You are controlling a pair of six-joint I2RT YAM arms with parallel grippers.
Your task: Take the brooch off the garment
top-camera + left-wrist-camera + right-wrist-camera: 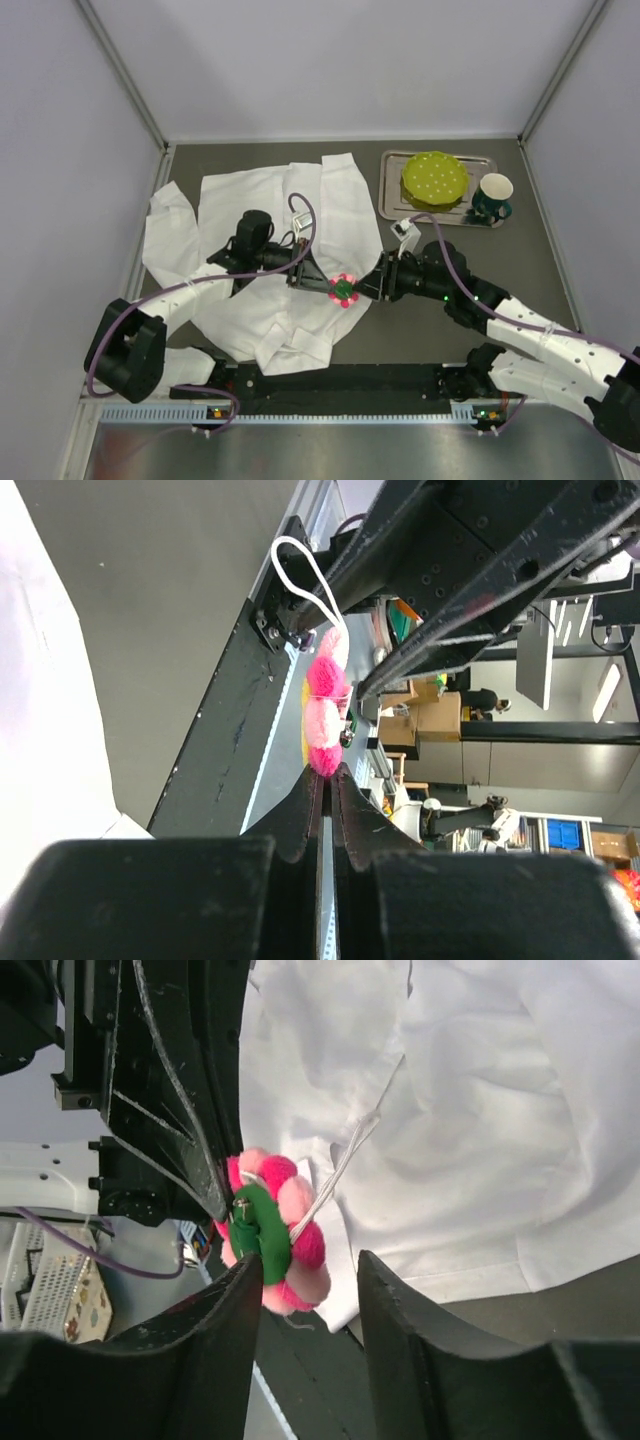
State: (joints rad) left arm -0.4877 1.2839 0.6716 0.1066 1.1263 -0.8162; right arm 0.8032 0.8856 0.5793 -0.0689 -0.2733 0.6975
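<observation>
Left end effector (pixel 328 778), reaching across garment (pixel 245 195), pinches brooch (pixel 323 720); right end effector (pixel 308 1268) gapes beside.

Garment (pixel 230 200) covers left half of surface (pixel 520 250). Tray (pixel 392 205) with plate (pixel 435 177) and mug (pixel 492 197) blocks far right corner. Left hand (pixel 322 283) and right hand (pixel 366 288) meet mid-surface. Bare: right edge, near right; narrow gap garment–tray.

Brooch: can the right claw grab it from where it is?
Probably yes. The right claw is open with the brooch right at its fingertips, and nothing sits between them. The left claw is pinching the brooch's other side, so it's a tight spot.
</observation>
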